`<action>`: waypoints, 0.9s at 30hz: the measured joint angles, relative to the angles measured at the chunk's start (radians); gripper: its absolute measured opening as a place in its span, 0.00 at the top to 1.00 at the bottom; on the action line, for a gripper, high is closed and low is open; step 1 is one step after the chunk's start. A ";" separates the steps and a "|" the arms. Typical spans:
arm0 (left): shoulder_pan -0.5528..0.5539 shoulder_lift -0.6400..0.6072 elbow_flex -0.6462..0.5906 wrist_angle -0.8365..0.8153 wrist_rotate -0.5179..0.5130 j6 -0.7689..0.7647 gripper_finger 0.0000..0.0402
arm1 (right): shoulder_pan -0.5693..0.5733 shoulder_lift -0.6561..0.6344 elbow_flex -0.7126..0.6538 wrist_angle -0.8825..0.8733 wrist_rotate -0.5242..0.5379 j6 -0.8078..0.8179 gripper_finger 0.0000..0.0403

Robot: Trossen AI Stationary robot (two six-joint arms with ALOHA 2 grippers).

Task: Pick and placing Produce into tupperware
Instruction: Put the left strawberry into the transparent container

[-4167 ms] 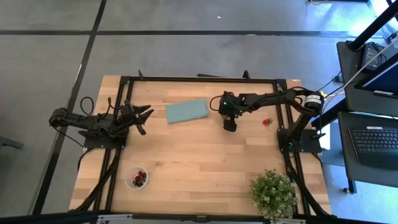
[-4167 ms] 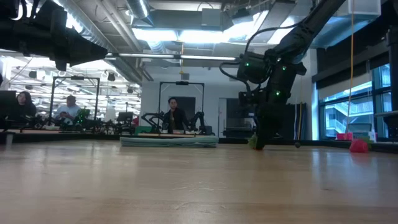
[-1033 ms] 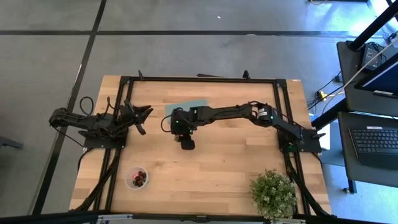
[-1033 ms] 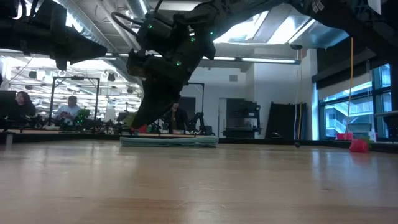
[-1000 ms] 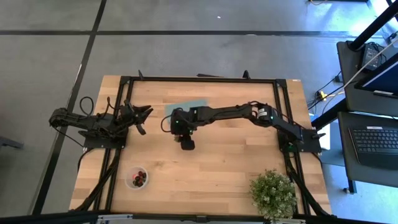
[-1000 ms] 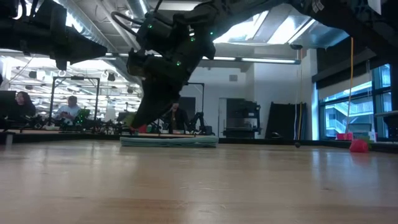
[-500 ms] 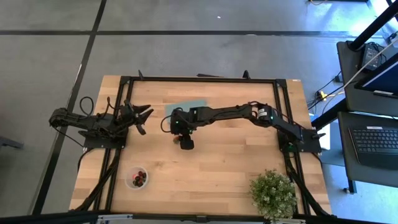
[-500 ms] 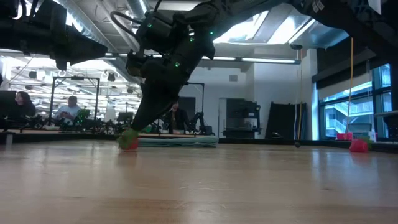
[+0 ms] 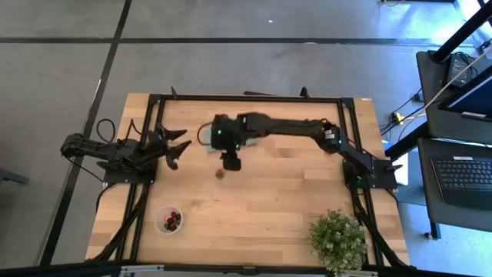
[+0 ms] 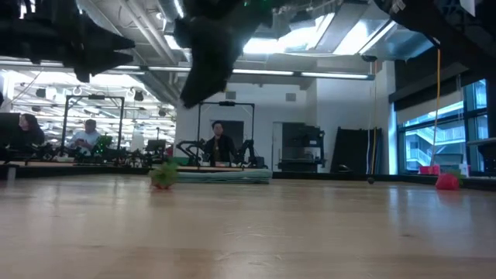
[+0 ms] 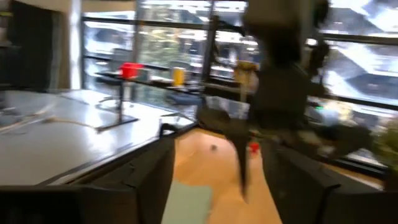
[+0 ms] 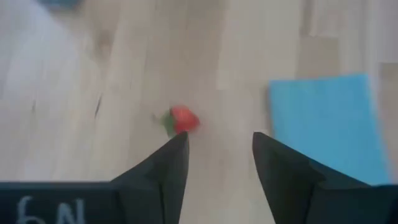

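1. Cup (image 9: 169,220) is seen nearest the front edge of the table (image 9: 269,208), on the left side, with a few red and dark berries (image 9: 172,221) already inside.
2. Plant (image 9: 337,240) is parked at the front right corner, well apart from everything else.
3. Strawberry (image 9: 220,173), red with a green top, is lying loose on the wood mid-table; it's also caught in the low view (image 10: 163,175) and in the right wrist view (image 12: 181,119). Nothing is touching it.
4. Right gripper (image 9: 231,163) is moving well above and to the side of that strawberry, arm stretched across from the right. Its fingers (image 12: 163,163) are spread apart with nothing between them, so it's open and empty.
5. Blue mat (image 12: 326,124) is lying flat just behind the right gripper, mostly hidden under the arm from above.
6. Left gripper (image 9: 178,148) is sitting off at the left side, near the back half, fingers clearly splayed wide and nothing held.
7. People at desks are spotted way back in the room (image 10: 218,145).
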 joint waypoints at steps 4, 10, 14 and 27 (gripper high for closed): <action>0.000 0.000 0.000 0.004 0.096 -0.008 0.35 | -0.033 -0.053 0.056 -0.123 -0.001 -0.037 0.55; 0.000 0.000 0.000 0.056 0.131 -0.061 0.33 | -0.088 -0.208 -0.045 -0.176 -0.013 -0.036 0.54; 0.000 0.000 0.000 0.081 0.148 -0.061 0.34 | -0.117 -0.371 -0.208 -0.104 -0.012 -0.017 0.54; 0.000 0.099 0.043 0.052 0.155 -0.054 0.36 | -0.158 -1.067 -1.083 0.557 0.223 0.208 0.54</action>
